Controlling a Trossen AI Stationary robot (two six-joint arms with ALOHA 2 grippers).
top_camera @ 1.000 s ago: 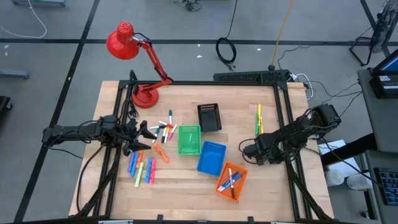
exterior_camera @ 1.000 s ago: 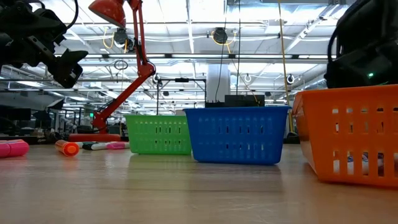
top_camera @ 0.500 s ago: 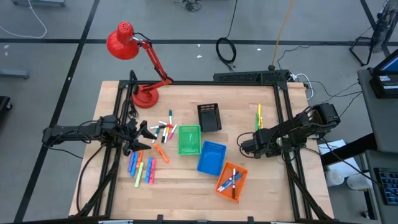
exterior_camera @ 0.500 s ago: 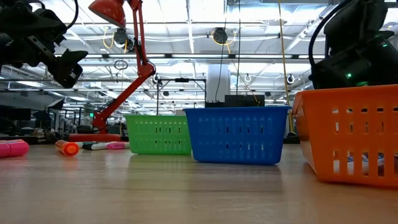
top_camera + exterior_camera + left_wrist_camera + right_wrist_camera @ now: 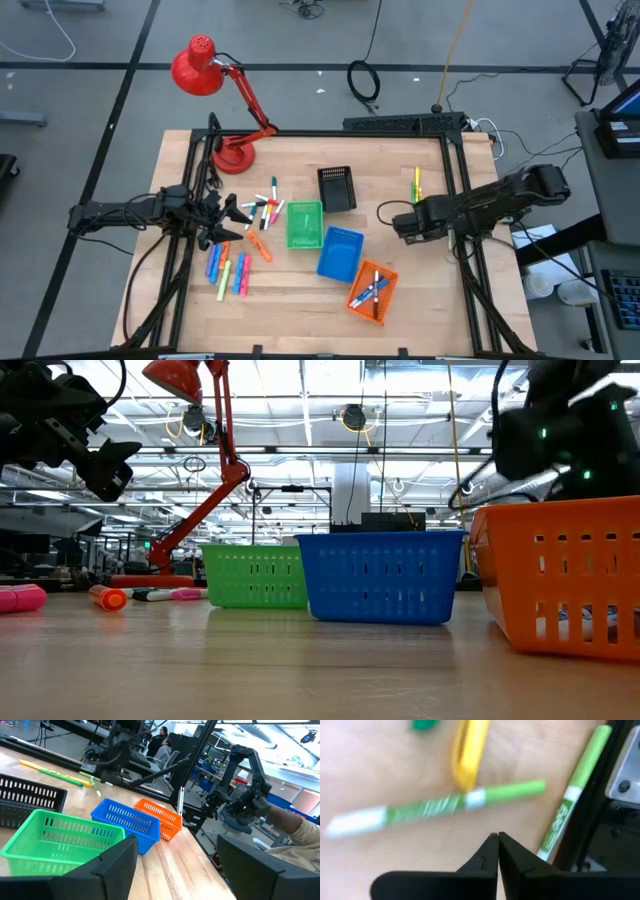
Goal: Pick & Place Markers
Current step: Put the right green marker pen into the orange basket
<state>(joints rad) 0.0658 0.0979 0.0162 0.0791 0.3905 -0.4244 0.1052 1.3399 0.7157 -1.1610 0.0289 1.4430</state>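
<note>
Loose markers lie on the wooden table in groups: one cluster (image 5: 262, 212) beside the green basket (image 5: 305, 224), another (image 5: 228, 270) near the left front, and green and yellow ones (image 5: 416, 188) at the right. More lie in the orange basket (image 5: 373, 290). My right gripper (image 5: 400, 222) points down, shut and empty, just above the table near the right-hand markers; its wrist view shows its tips (image 5: 498, 838) beside a green marker (image 5: 440, 805), a second green one (image 5: 570, 800) and a yellow one (image 5: 470, 750). My left gripper (image 5: 232, 210) hangs open and level beside the cluster.
A blue basket (image 5: 340, 252) stands mid-table between the green and orange ones, and a black basket farther back. A red desk lamp (image 5: 215, 150) stands at the far left corner. Black frame rails run along both table sides. A person's sleeve (image 5: 300, 827) shows beyond the right side.
My right gripper has risen from the table and shifted toward the far edge, closer to the green and yellow markers, tipping to point more steeply down. It has stayed shut.
</note>
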